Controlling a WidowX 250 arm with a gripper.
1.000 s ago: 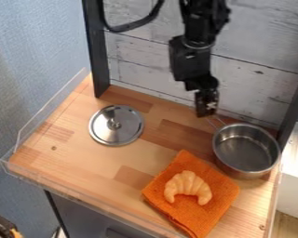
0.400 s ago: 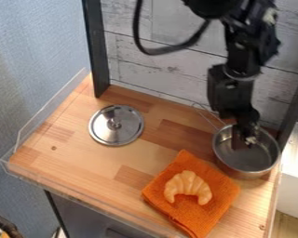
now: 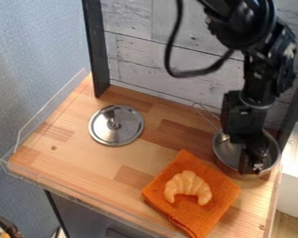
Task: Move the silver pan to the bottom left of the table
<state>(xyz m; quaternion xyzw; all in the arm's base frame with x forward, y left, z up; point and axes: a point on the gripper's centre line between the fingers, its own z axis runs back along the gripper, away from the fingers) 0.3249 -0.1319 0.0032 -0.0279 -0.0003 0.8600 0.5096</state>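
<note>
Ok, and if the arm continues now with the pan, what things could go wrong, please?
The gripper hangs over the silver pan, at its near side, so a careless sideways move might tip or shove it. The pan sits close to the right edge of the table, so a push that way could send it off. The orange cloth with the croissant lies just left of the pan, toward the near side; a low drag could sweep both along.
</note>
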